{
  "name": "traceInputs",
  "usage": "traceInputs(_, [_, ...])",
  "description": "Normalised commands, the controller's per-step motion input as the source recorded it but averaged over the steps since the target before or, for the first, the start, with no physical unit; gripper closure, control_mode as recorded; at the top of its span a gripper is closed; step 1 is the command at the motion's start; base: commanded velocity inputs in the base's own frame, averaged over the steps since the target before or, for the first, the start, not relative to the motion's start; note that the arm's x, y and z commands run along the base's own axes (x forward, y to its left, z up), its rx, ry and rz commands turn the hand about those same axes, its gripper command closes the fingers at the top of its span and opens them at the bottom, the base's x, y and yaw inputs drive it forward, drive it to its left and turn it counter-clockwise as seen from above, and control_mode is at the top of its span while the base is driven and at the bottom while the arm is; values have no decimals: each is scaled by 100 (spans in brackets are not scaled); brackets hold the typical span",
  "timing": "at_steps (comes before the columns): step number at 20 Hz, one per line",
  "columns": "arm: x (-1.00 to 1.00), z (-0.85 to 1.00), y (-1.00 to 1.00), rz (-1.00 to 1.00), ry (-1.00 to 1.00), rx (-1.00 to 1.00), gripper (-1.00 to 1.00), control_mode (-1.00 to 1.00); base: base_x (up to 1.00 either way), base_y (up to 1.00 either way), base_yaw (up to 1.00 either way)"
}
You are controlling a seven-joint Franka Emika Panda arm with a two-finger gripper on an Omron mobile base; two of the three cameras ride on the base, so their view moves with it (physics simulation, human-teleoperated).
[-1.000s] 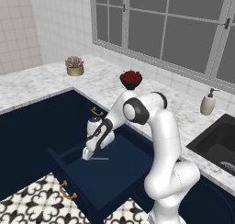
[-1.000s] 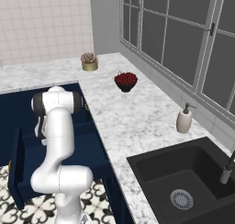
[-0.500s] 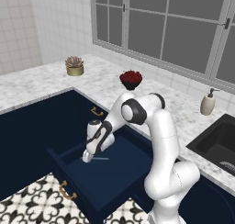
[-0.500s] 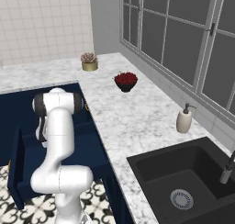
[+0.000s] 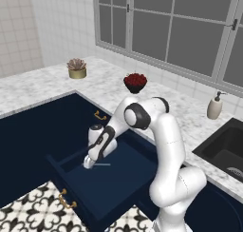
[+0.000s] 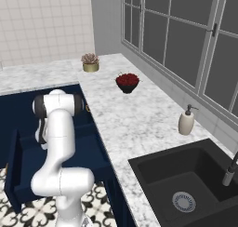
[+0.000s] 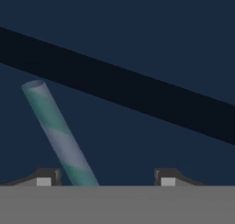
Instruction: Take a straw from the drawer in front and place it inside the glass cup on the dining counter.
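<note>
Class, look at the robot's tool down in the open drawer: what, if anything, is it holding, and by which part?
Nothing is held. The tool stands open over the striped straw, whose lower part passes between the fingertips without being clamped.

A: Even, soft light across both base views. The marble worktop (image 5: 57, 86) reads bright and clean, no glare, edges straight.

B: And the open drawer (image 5: 114, 178)?

A: Much dimmer inside, navy going nearly black.

B: Hand view now?

A: Dark and low in contrast. A broad black band, the drawer's inner wall, runs diagonally along the edge of the drawer floor. The striped straw (image 7: 59, 136) looks soft-edged and slightly blurred.
</note>
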Motion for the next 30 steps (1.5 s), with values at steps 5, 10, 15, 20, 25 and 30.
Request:
traceInputs(5, [-24, -56, -2, 0, 0, 0, 100, -100, 0, 0, 0])
traceInputs(10, [-57, -4, -19, 0, -2, 1, 100, -100, 0, 0, 0])
traceInputs(15, [-52, 52, -21, -1, -1, 8, 100, -100, 0, 0, 0])
traceInputs(20, [-8, 100, -15, -2, -12, 22, 100, -100, 0, 0, 0])
traceInputs(25, [15, 100, -3, -10, -16, 19, 100, -100, 0, 0, 0])
traceInputs(30, [59, 100, 1, -18, -12, 11, 100, -100, 0, 0, 0])
